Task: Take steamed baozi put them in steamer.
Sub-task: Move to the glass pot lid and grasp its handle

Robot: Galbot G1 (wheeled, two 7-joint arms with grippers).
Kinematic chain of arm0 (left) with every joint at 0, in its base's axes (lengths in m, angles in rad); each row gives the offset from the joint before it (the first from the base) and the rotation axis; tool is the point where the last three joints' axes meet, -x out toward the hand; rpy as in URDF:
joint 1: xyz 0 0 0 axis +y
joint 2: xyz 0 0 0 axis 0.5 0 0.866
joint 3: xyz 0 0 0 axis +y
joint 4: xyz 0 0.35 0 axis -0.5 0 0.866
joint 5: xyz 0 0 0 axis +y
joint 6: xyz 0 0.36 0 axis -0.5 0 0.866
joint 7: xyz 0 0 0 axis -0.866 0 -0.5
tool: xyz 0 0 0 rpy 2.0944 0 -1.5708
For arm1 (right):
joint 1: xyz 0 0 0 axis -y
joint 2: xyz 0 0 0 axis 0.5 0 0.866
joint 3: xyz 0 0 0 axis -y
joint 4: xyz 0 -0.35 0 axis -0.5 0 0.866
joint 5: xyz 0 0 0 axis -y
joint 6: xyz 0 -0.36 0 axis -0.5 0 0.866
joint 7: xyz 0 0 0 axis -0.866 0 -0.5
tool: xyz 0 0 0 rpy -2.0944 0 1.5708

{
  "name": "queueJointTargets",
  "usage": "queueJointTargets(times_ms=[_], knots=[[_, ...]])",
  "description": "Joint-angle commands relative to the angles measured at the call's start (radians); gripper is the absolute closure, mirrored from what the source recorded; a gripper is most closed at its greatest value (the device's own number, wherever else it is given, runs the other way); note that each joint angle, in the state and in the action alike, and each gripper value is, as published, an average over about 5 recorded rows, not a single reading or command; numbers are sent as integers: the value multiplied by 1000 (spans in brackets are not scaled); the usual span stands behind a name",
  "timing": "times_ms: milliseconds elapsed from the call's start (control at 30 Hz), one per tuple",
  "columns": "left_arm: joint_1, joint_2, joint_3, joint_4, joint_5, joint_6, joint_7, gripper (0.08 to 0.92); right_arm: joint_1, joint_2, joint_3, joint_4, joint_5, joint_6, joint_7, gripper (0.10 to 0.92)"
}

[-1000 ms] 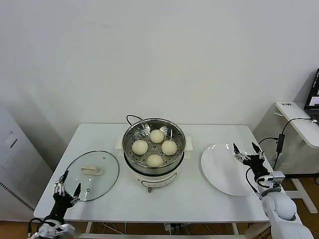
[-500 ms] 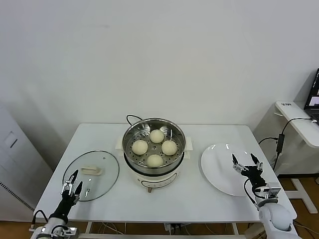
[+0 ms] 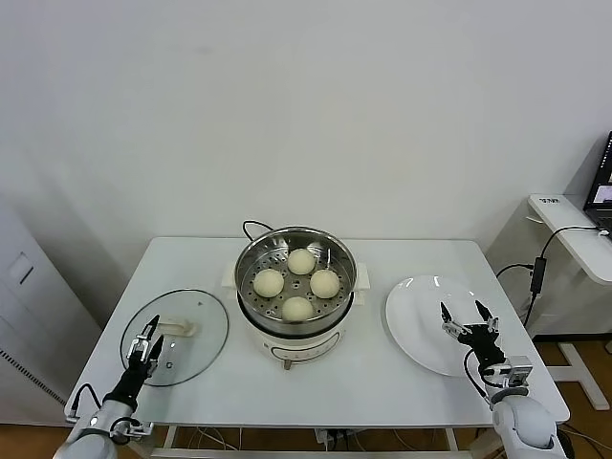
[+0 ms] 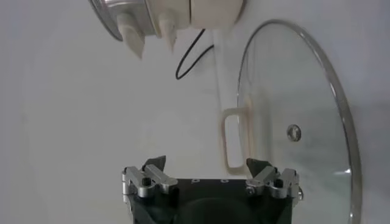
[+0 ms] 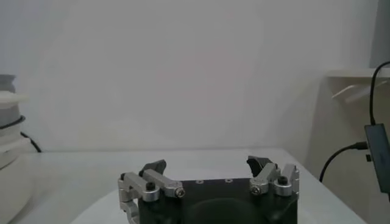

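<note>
Steel steamer [image 3: 295, 258] holds four steamed baozi [image 3: 297, 308]; no readable writing.

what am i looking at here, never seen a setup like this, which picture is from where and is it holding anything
This is a two-armed robot at a white table. The wide picture comes from a camera on its head, looking down. The other two come from cameras on its wrists, each looking out past its own hand.

In the middle stands the steamer, a steel basket on a white cooker, with four steamed baozi inside. A glass lid lies on the robot's left and a bare white plate on its right.

The left hand hangs over the lid's near edge and the right hand over the plate. Both are open and hold nothing.
</note>
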Motion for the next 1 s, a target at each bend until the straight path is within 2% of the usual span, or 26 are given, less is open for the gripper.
queueJointTargets(times_ms=[33, 700, 1000], knots=[[-96, -12, 11, 77, 45, -14, -24, 177, -2, 5, 2, -13, -10, 4, -5, 203], [-188, -33, 47, 145, 4, -23, -10, 193, -7, -15, 5, -14, -11, -8, -22, 203], [-142, -20, 52, 80, -85, -16, 23, 428, -6, -4, -1, -16, -16, -9, -25, 203]])
